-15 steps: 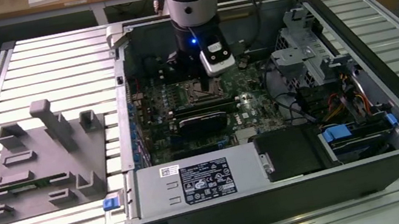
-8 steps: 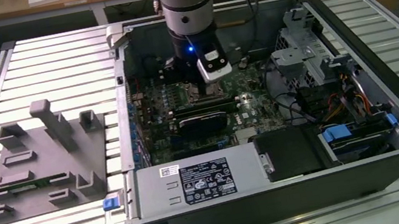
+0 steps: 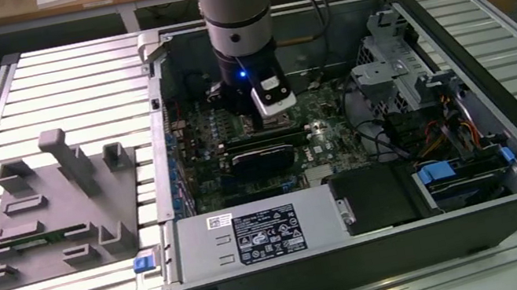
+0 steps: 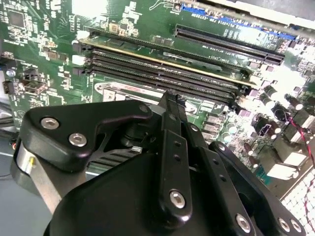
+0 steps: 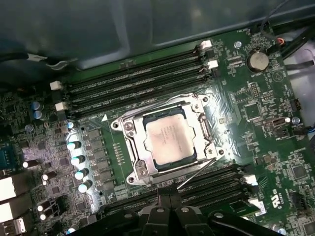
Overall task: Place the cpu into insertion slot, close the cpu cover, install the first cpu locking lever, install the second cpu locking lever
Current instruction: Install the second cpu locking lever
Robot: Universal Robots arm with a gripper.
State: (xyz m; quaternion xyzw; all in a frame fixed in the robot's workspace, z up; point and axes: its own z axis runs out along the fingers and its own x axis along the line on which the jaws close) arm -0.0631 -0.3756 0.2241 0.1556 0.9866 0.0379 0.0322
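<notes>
The arm (image 3: 239, 21) is seen in the exterior view reaching down into the open case (image 3: 374, 196), which lies on a slatted worktop (image 3: 45, 79). The pincer (image 3: 272, 113) hangs just above the motherboard (image 3: 242, 172), near the middle of the case. A grey fixture (image 3: 53, 217) with upright posts is set on the worktop toward the exterior view's left, close beside the case.

In the first wrist view the cpu (image 5: 170, 139) is seated flat in the slot (image 5: 129, 129), its pale metal face showing through the cut-out of the cover (image 5: 202, 129), which is laid down over it. A thin lever (image 5: 197, 175) is seen slanting from the socket's corner toward the pincer (image 5: 169, 202), whose dark fingertips are drawn close together at the lever's end; whether the lever is actually touched cannot be told. Rows of memory slots (image 5: 133, 81) are found on both sides of the socket, and a row of capacitors (image 5: 78, 160) stands beside it.

In the second wrist view the fingers (image 4: 172, 128) are shown narrowed together, with nothing visibly held between them, above the memory slots.
</notes>
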